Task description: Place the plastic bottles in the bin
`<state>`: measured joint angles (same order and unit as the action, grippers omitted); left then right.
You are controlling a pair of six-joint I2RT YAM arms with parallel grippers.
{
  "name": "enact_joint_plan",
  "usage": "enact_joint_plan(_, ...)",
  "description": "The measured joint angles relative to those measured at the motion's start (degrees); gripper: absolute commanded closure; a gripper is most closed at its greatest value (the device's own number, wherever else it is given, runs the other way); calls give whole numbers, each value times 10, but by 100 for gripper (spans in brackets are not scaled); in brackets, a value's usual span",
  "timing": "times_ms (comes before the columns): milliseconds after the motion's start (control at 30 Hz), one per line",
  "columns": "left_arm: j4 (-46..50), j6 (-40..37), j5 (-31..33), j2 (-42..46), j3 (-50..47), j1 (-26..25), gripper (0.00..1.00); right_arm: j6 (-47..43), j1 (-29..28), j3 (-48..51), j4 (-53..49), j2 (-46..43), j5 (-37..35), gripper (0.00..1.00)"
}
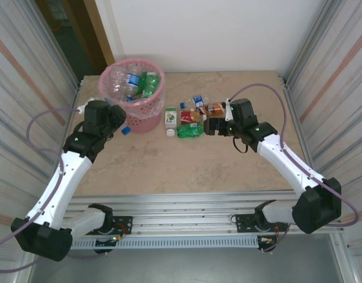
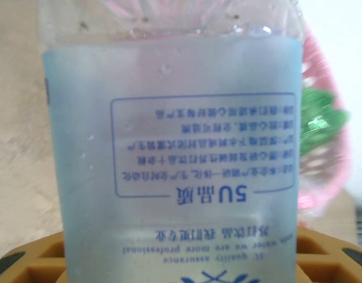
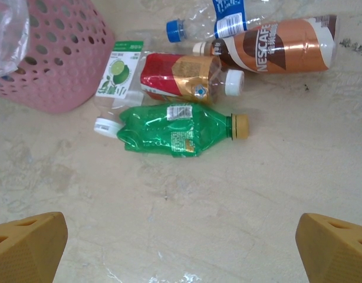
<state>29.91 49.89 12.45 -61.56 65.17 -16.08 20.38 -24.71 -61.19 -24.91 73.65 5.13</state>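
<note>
Grippers: left gripper at the left of the top view, beside the bin near rim height, jaws partway closed around held bottle, clear with a pale blue label. It is off the table. Right gripper is spread wide and holds nothing, hovering over bare table just short of the pile.
Pile: five loose bottles mid-frame in the top view, right of the bin. Green bottle is nearest. Red-label bottle and lime-label bottle lie just behind it. Nescafe bottle and blue-cap bottle are farthest.
Bin: bin in the upper left of the top view, upright, with several bottles already inside, clear and green.
Progress: partly done by my read. One bottle is in hand but not yet dropped, and five are left on the table.
Next: likely lift the held bottle over the rim and release.
</note>
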Motion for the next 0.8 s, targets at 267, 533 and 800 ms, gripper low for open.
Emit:
enact_joint_plan(267, -28, -23, 2, -111, 161, 8, 57, 7, 0, 15, 0, -6, -4, 2)
enact_joint_plan(533, -25, -21, -5, -228, 250, 50, 55, 17, 0, 19, 0, -11, -4, 2)
enact_joint_plan(800, 16, -21, -13, -310, 315, 60, 49, 19, 0, 19, 0, -14, -4, 2)
